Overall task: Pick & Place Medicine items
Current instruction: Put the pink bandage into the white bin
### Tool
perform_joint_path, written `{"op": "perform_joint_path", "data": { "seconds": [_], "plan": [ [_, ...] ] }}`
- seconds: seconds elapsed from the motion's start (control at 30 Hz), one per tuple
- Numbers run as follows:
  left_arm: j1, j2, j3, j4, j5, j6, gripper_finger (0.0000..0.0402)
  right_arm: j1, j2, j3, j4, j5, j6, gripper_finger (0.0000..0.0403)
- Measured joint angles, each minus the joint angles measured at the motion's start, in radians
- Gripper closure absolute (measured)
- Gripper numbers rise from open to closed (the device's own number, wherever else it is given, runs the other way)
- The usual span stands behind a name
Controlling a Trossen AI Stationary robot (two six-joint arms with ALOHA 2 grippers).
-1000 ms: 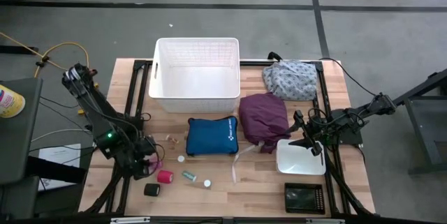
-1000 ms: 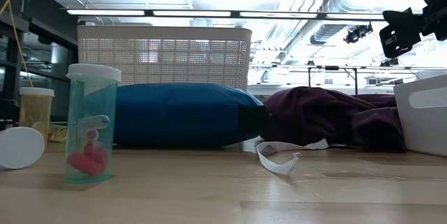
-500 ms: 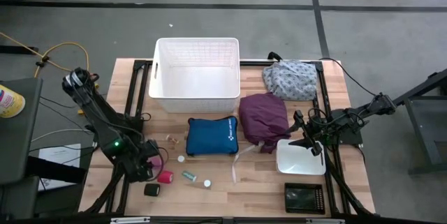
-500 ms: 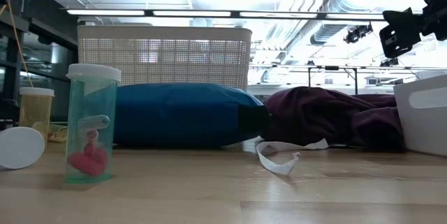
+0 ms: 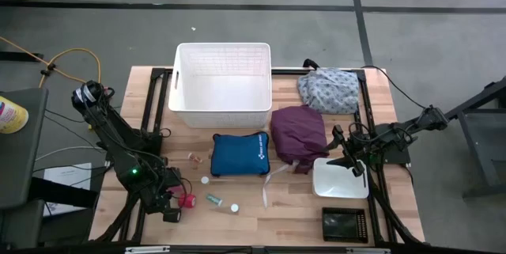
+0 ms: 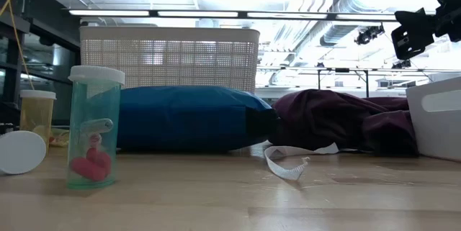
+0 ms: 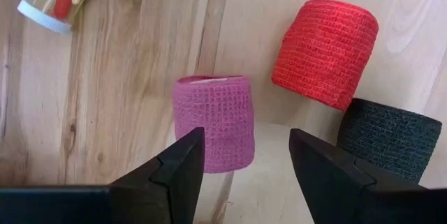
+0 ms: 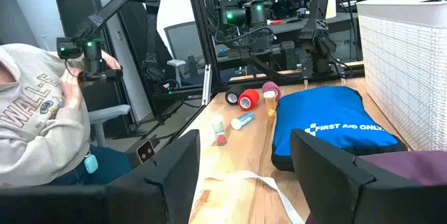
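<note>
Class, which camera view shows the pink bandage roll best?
The left wrist view: the pink bandage roll stands large just beyond the open left claw. The right wrist view shows it small and distant, the high view barely; the low view doesn't.

Blue first aid pouch (image 8: 328,135) on wooden table (image 8: 230,161), black (image 8: 232,98), red (image 8: 248,99) and pink (image 8: 270,90) bandage rolls beyond, white basket (image 8: 405,56) alongside, seated person (image 8: 38,126) off-table.

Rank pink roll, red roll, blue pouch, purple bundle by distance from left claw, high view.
From the left claw:
1. Pink roll, right at its fingertips.
2. Red roll, just beside it.
3. Blue pouch, mid-table.
4. Purple bundle, farther right.
</note>
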Motion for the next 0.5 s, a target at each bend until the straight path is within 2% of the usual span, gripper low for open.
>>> {"op": "perform_joint_path", "data": {
  "seconds": [0.5],
  "plan": [
    [0.026,0.040,0.000,-0.010,0.032,-0.058,0.0201,0.000,0.000,0.000,0.000,0.000,0.000,0.0192]
  ]
}}
